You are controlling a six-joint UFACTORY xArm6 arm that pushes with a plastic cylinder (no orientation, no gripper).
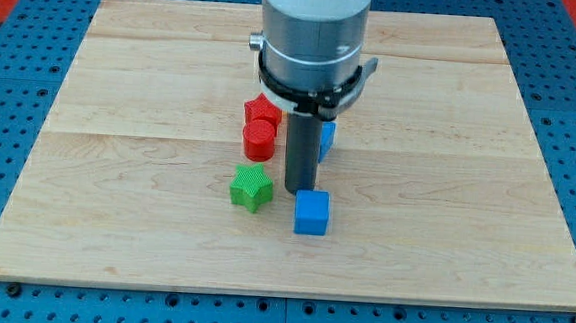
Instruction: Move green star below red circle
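Green star (251,187) sits on the wooden surface (450,141) just below the red circle (259,139), apart from it and offset very slightly toward the view's left. Behind the red circle, touching it, is a second red block (262,109) whose shape I cannot make out. My tip (299,189) rests on the surface just to the view's right of the green star, with a narrow gap between them, and directly above the blue cube (312,212). This end effector is a plain rod, so it has nothing to spread or pinch; it holds nothing.

I judge the step nearly finished. To end it well I would only nudge: a light push from the star's left side would line it up under the circle, and I would steer my tip around the blue cube instead of sweeping through it. Pushing upward risks driving the star into the red circle.

Another blue block (327,136) shows only as a sliver behind the rod, its shape hidden. The arm's grey housing (312,33) covers the surface behind it and is cut off at the view's top.
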